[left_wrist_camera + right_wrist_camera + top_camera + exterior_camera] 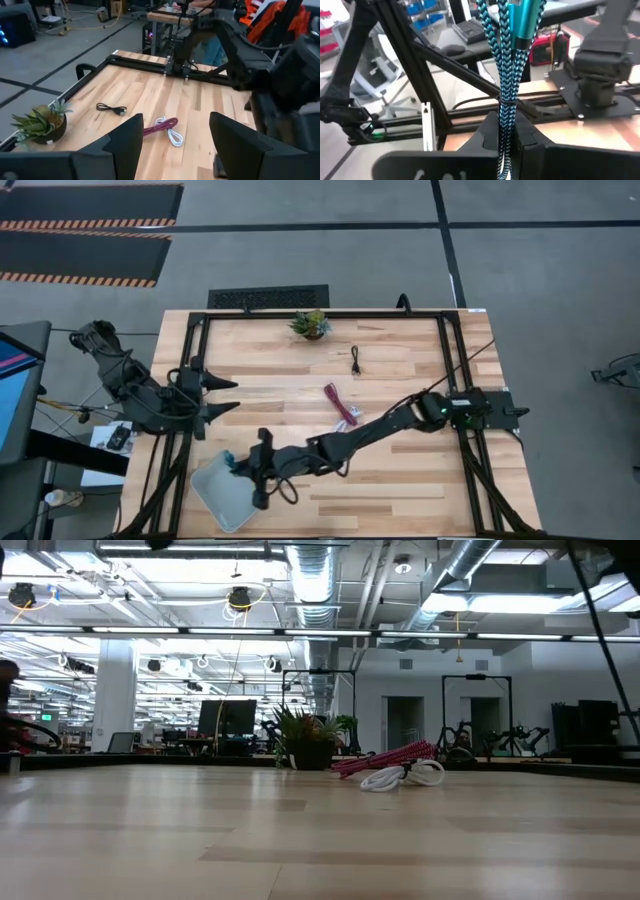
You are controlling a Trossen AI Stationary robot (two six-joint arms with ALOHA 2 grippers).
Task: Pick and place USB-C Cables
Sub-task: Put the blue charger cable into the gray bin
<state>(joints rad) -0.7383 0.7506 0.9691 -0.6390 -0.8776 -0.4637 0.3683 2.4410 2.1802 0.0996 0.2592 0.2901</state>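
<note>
A teal-and-black braided cable [506, 75], folded into a bundle with bright teal plugs, stands pinched between the right gripper's [506, 145] fingers; left gripper's [172, 142] fingers spread.

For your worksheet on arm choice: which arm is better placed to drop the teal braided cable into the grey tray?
Right: its gripper already holds the teal braided cable over the grey tray.

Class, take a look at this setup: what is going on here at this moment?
The right tool is shut on the teal cable, reaching across the table to hold it over the grey tray near the front left corner. The left tool waits open at the table's left edge. The dark red cable and white cable lie together mid-table, the black cable farther back beside the potted plant.
</note>
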